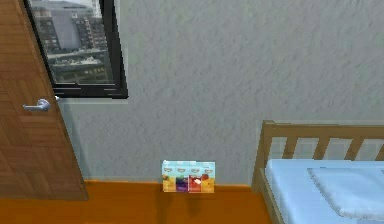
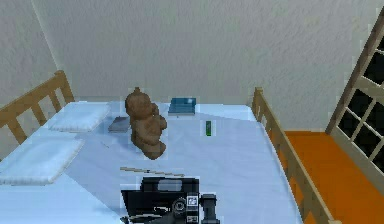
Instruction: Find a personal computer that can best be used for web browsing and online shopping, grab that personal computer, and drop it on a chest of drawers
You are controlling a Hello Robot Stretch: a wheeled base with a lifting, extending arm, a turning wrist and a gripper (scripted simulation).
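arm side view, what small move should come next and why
Probably a short reach of the arm, to bring the gripper closer to the flat slabs, if it is not at one already. I cannot tell whether the gripper holds the laptop; there are flat slabs on the bed, by the teddy bear. The teddy bear stands farther out.

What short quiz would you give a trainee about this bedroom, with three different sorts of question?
1. True or false: the brown teddy bear is on the bed.
2. In the forward view, what stands between the door and the bed? A) a colourful box B) a chair C) a floor lamp
3. Fill in: the door's handle is ____ in colour.

Key: 1 true; 2 A; 3 silver.
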